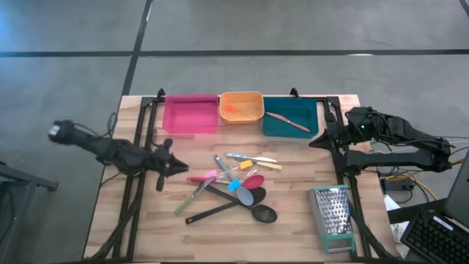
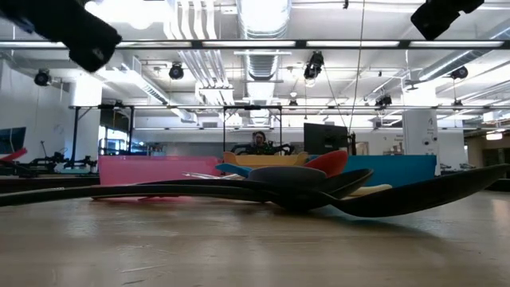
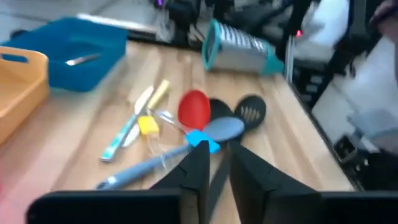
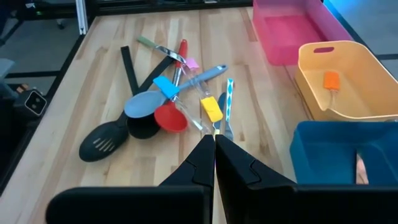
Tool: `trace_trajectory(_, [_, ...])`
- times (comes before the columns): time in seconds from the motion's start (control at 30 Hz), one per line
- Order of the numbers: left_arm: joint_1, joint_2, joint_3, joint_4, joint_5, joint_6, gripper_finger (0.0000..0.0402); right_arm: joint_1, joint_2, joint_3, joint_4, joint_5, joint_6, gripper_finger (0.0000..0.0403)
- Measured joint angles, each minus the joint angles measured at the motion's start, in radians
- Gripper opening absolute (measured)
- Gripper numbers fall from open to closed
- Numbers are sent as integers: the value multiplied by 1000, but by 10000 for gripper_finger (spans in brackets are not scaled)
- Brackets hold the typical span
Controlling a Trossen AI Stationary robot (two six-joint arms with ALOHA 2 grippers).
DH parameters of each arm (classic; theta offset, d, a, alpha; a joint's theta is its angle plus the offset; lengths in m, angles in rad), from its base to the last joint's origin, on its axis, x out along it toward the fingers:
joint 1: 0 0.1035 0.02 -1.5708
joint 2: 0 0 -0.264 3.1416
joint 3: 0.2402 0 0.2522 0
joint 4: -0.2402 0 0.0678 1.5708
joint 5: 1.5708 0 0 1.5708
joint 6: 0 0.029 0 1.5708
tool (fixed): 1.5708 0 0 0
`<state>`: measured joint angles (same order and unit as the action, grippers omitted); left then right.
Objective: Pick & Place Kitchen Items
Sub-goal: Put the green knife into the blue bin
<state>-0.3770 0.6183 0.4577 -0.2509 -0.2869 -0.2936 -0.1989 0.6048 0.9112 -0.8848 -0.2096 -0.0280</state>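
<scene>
Wood tabletop [image 1: 293,235] with the utensil pile [image 1: 234,187] sitting mid-table, loose heap: black slotted spoon [image 1: 265,214] at the near edge, black solid spoon [image 4: 144,129] just beside it, red spoon [image 4: 170,117] and grey spoon [image 4: 144,103] overlapping on top, small blue piece [image 4: 165,86] and yellow piece [image 4: 211,109] in the mix, plus a striped-handle knife [image 4: 228,99] on the side toward the bins. Three bins line the far edge: pink bin [image 1: 190,115] bare inside, orange bin [image 1: 242,107] holding one orange spatula [image 4: 331,83], teal bin [image 1: 290,119] holding one table knife. Metal grater [image 1: 333,218] with green trim lies flat near the right front corner, well apart from the pile. Left gripper [image 1: 178,168] hovers just left of the pile, level with the pink-handled pieces; fingers [image 3: 198,171] show a narrow gap with nothing pinched, can't tell if they're touching anything. Right gripper [image 1: 316,141] is parked by the teal bin's near right corner, fingertips [image 4: 205,163] pressed together, holding nothing.
</scene>
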Motion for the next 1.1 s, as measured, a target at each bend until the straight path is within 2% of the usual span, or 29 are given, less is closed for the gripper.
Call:
trace_trajectory(0.1, [-153, 160, 125, -108, -170, -69, 32, 0, 0, 0, 0, 0, 2, 8])
trace_trajectory(0.2, [-282, 299, 263, -242, -339, -202, 15, 0, 0, 0, 0, 0, 0, 8])
trace_trajectory(0.33, [-380, 437, 416, -386, -426, -320, 5, 0, 1, 0, 0, 0, 1, 8])
trace_trajectory(0.5, [-392, 561, 518, -495, -358, -467, 16, 0, 2, 0, 0, 0, 0, 8])
trace_trajectory(0.77, [-388, 667, 541, -563, -140, -678, 97, 0, 11, 0, 0, 0, 1, 8])
trace_trajectory(0.93, [-387, 705, 534, -569, -113, -708, 143, 0, 14, 0, 0, 1, 1, 8])
trace_trajectory(1.1, [-382, 745, 534, -565, -113, -752, 166, 0, 14, -1, -1, 0, 1, 8])
